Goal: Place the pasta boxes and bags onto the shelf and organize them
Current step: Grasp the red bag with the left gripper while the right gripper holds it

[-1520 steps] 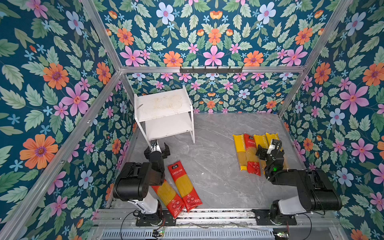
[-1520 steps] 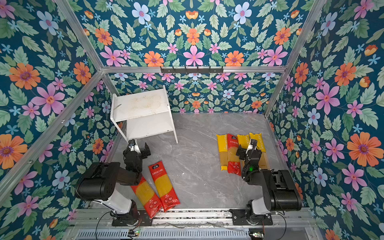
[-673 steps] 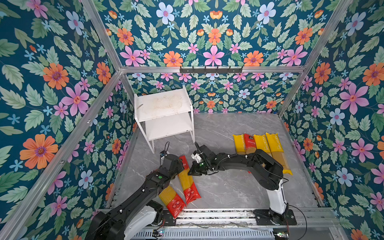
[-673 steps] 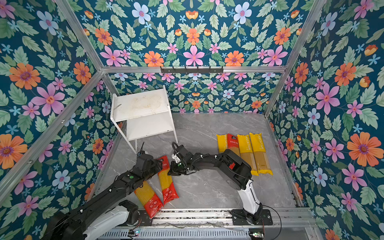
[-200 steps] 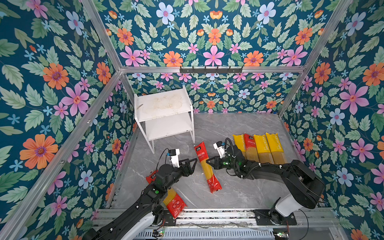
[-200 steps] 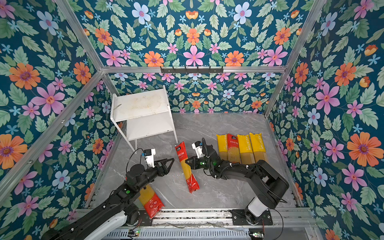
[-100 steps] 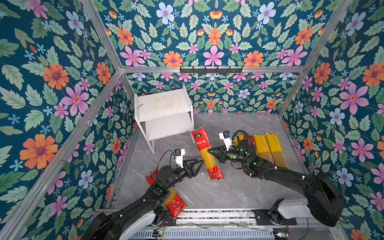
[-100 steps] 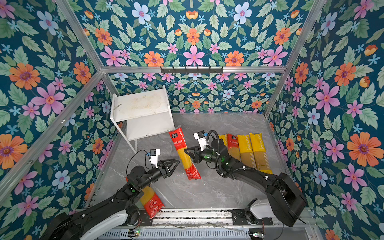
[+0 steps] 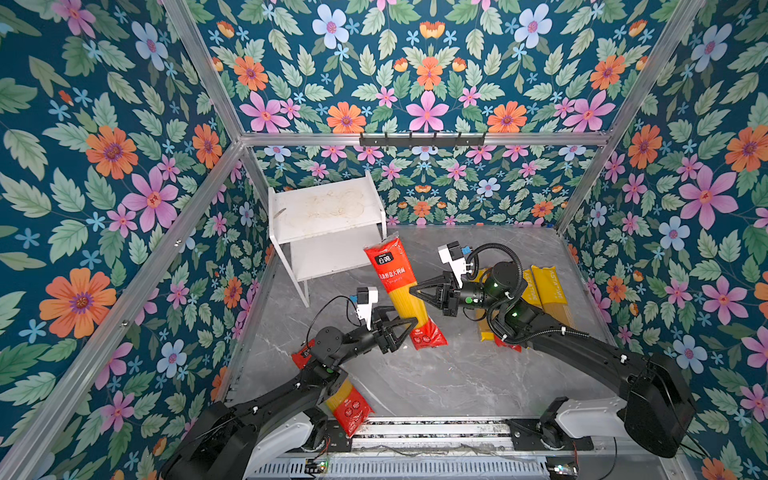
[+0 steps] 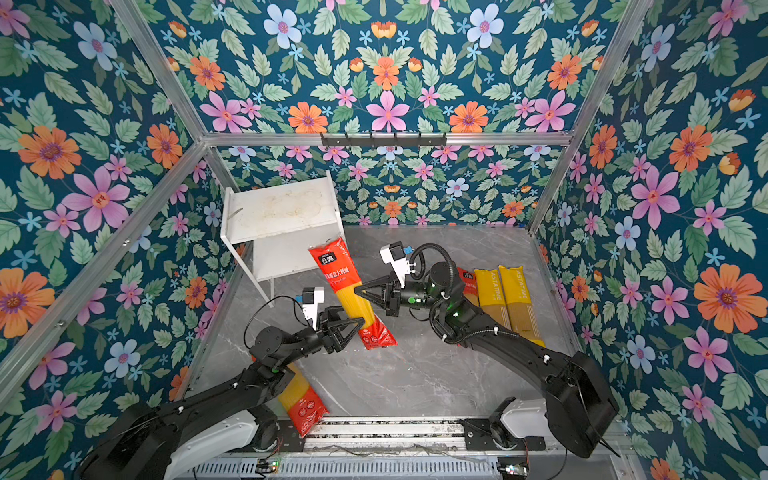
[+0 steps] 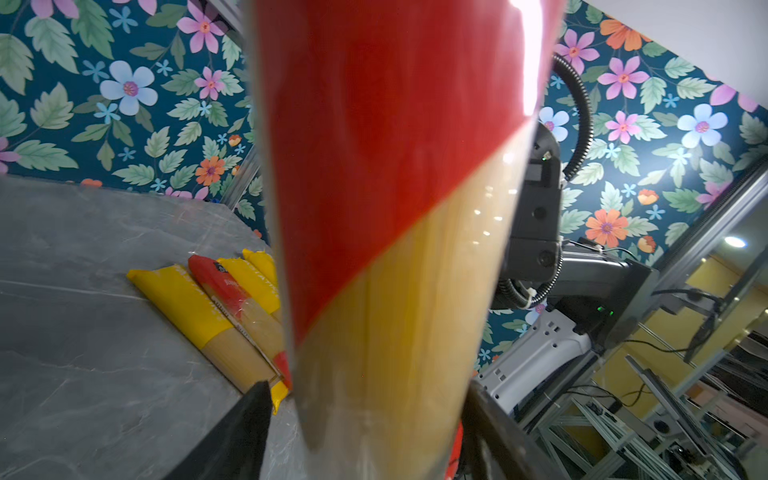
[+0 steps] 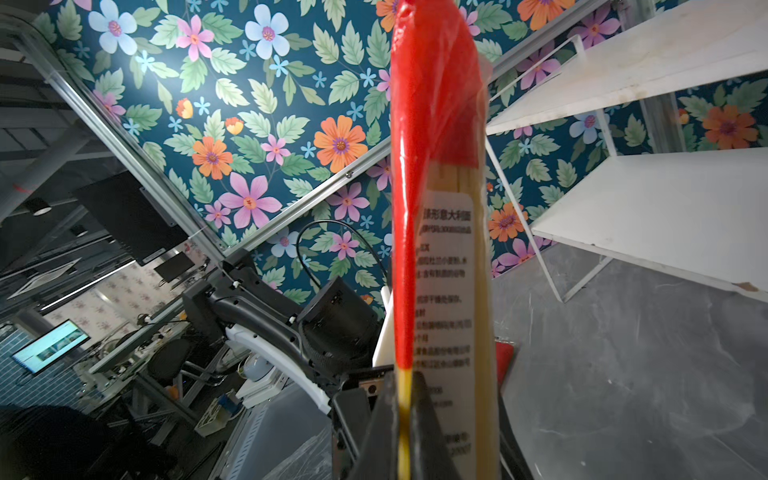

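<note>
Right gripper (image 9: pixel 415 291) is pinching one long edge of a red-ended spaghetti bag (image 9: pixel 390 270) at its clear middle. In the right wrist view its fingers (image 12: pixel 386 415) are pressing tight on that thin edge. The held bag is hanging in the air over the middle of the grey table (image 9: pixel 436 382) and tilting. Its labelled red end is rising toward the far left and its other red end is dipping toward the near side. That raised end is pointing at the right side of the white shelf (image 9: pixel 328 208), which is standing at the far left. In the right wrist view the bag is staying clear of both tiers.

Left gripper (image 9: pixel 405 328) is reaching in from the near left, still open, with its jaws closing from either side of the bag's lower part. In the left wrist view a gap is showing between one finger (image 11: pixel 245 424) and the bag.

A row of four bags (image 10: pixel 490 291), three yellow-ended and one red-ended, is lying flat on the right of the table, partly under the right arm. A second red-ended bag (image 9: pixel 349 407) is lying at the near left, partly under the left arm.
</note>
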You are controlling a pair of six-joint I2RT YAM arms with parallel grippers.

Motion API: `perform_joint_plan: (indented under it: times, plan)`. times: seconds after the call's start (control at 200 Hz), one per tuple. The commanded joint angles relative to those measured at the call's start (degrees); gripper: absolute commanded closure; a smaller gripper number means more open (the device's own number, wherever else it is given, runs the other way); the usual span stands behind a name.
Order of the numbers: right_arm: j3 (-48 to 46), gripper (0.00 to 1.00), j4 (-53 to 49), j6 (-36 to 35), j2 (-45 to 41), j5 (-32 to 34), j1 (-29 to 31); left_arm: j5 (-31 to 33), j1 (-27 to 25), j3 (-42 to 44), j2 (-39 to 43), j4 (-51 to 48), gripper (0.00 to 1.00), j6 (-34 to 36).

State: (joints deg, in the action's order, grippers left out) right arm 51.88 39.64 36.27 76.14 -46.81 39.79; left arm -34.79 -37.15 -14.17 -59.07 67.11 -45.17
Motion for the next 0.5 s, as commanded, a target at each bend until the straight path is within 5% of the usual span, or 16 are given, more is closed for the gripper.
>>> perform_joint_plan:
  times: [0.0,0.35,0.495]
  plan:
    - [0.00,1.00,13.29,5.18,0.43,-2.47,0.11,-2.88,0.06,-0.67,-1.79,8.93,0.29,-1.95]
    - [-0.11,1.00,15.34,9.54,2.61,-1.55,-0.23,-4.87,0.06,-2.66,-4.18,9.63,0.66,-2.79]
    - [-0.43,0.96,14.78,11.82,3.14,-1.10,-1.37,-3.14,0.09,-3.59,-1.83,3.05,0.72,-0.47]
